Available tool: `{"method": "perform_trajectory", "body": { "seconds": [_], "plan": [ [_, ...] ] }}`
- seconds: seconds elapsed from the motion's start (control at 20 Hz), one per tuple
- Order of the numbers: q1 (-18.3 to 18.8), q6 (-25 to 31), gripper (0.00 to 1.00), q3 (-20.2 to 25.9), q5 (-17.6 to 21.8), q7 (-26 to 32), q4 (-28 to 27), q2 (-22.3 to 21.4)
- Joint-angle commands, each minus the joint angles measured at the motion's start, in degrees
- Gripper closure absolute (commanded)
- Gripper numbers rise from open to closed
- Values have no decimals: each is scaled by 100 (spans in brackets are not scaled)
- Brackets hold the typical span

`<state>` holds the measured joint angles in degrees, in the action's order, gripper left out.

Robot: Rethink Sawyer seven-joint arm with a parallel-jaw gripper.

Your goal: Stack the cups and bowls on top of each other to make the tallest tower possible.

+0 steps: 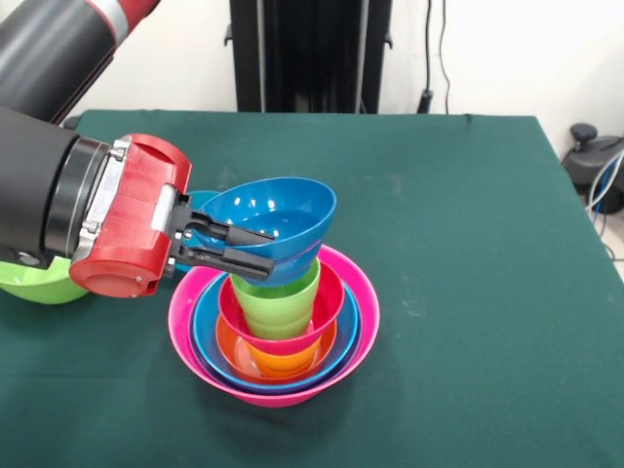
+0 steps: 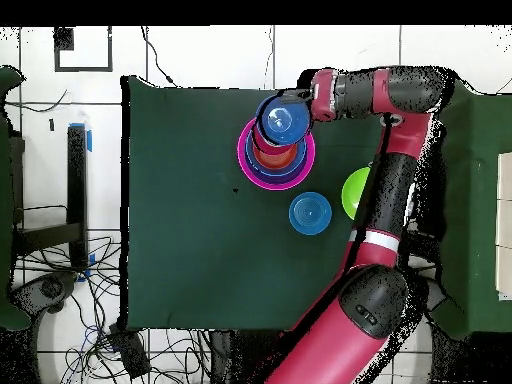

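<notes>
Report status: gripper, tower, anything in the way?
Gripper shut on blue bowl, held tilted over the green cup. Tower nested in pink bowl. Lime bowl and another blue bowl off to the side.

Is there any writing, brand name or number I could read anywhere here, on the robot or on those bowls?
None can be read.
The arm and gripper: no lettering shows.
The blue bowl it holds and the tower: plain colours, no labels.
The green table: no signs or marks.
</notes>
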<state>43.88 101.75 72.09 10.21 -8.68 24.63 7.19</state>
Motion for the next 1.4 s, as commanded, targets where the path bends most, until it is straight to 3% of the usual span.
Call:
{"method": "perform_trajectory", "body": {
  "seconds": [0.05, 1.4],
  "plan": [
    [-250, 466, 100, 201, 314, 996, -184, 187],
    [-228, 545, 100, 571, 636, 1087, -312, 432]
  ]
}}
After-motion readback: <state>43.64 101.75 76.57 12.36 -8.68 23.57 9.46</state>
